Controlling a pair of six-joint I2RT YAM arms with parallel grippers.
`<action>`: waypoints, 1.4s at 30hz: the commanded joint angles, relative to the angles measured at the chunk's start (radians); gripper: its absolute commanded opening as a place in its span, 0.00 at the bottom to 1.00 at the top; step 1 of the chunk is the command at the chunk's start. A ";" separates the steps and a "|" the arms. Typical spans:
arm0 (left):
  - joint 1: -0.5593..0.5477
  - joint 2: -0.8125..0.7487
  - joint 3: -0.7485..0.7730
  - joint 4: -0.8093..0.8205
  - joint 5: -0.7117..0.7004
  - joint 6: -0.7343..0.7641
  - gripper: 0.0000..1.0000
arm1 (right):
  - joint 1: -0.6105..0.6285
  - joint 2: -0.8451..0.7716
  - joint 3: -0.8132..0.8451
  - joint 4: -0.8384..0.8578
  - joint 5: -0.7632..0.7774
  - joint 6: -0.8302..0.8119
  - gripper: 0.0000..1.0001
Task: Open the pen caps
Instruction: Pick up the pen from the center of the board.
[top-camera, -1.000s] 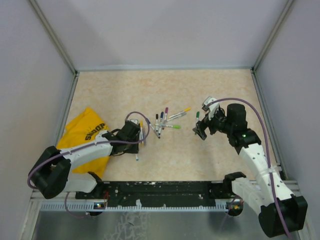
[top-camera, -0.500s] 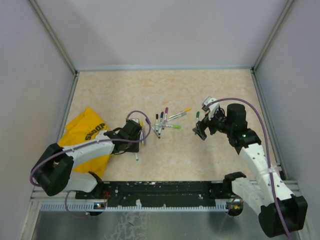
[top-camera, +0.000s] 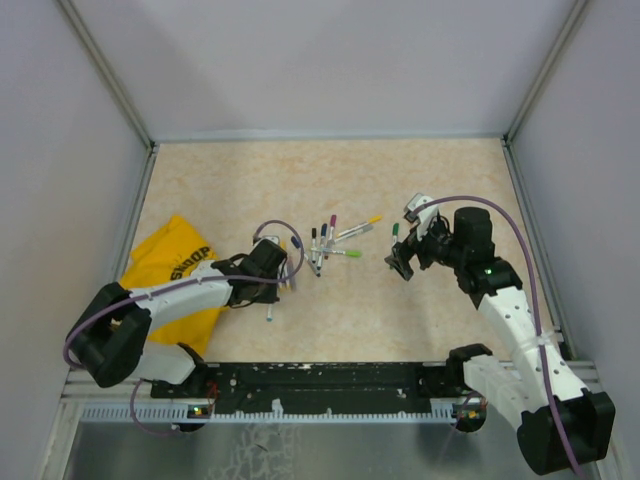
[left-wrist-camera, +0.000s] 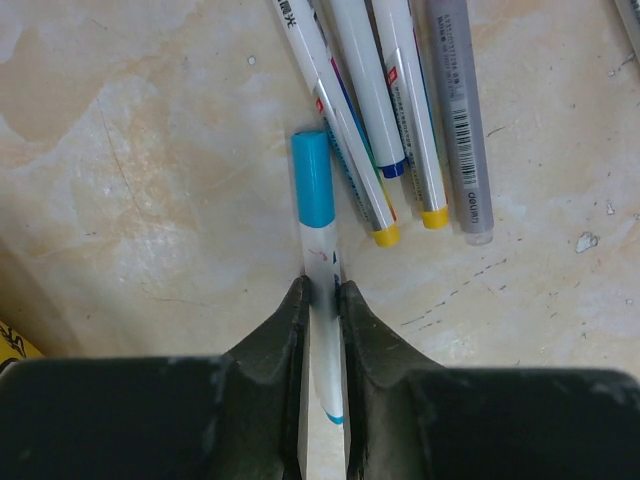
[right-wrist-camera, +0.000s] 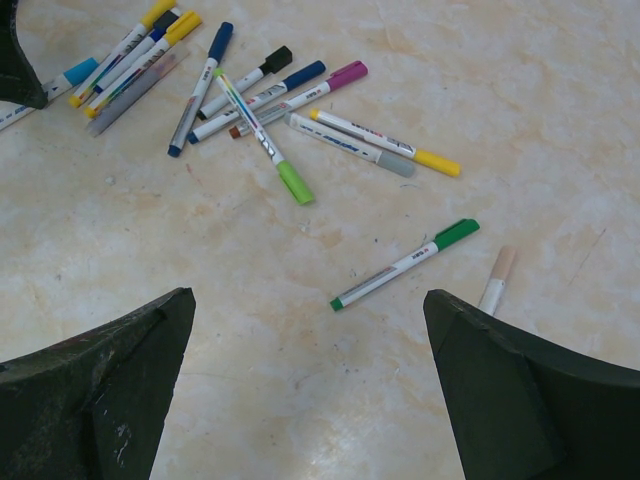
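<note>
My left gripper (left-wrist-camera: 322, 290) is shut on the white barrel of a pen (left-wrist-camera: 318, 250) lying on the table. Its light-blue pen cap (left-wrist-camera: 312, 170) points away from the jaws and is still on. In the top view this gripper (top-camera: 274, 293) sits just left of the pile of pens (top-camera: 325, 245). My right gripper (right-wrist-camera: 308, 296) hangs open above the table with nothing between its fingers. A green-capped pen (right-wrist-camera: 405, 265) lies just beyond them, and a pale pink-capped pen (right-wrist-camera: 497, 280) lies by the right finger. All pens I can see have their caps on.
Several capped pens (left-wrist-camera: 400, 120) lie right beside the held pen. A crumpled yellow cloth (top-camera: 165, 265) lies at the left under my left arm. Grey walls close the table on three sides.
My left gripper's jaws have closed in onto the light-blue pen's barrel, and the pen has shifted slightly left. The right arm has not moved.
</note>
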 joint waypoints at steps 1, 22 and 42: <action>-0.012 0.017 -0.007 -0.076 -0.009 -0.009 0.09 | 0.007 0.002 0.016 0.032 -0.017 -0.013 0.98; -0.018 0.056 0.007 -0.094 -0.002 -0.005 0.18 | 0.007 0.003 0.017 0.031 -0.021 -0.013 0.98; -0.018 -0.096 -0.036 -0.056 -0.025 -0.019 0.00 | 0.007 0.009 0.002 0.048 -0.096 0.017 0.98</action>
